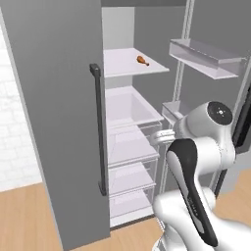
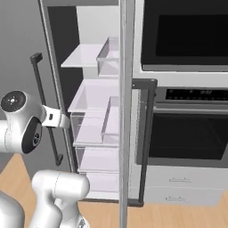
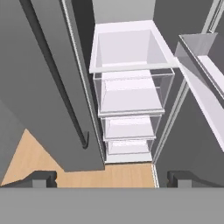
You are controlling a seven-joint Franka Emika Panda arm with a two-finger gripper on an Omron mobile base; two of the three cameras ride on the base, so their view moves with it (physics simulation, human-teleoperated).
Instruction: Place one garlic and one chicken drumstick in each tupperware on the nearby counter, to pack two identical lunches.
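Observation:
One glossy red-brown chicken drumstick [image 1: 142,60] lies on the upper white shelf [image 1: 122,66] of the open fridge, towards the shelf's right side. My gripper [image 3: 111,179] is open with nothing between its fingers. It hangs in front of the fridge at about mid height, well below the drumstick's shelf, and looks down at the clear drawers [image 3: 131,94]. The garlic, the tupperware and the counter are out of view.
The fridge's left door [image 1: 59,122] with its long dark handle [image 1: 98,127] is shut, close on my left. The right door carries bins [image 1: 206,56] on my right. A built-in oven [image 2: 187,129] sits right of the fridge. Wooden floor [image 3: 43,162] lies below.

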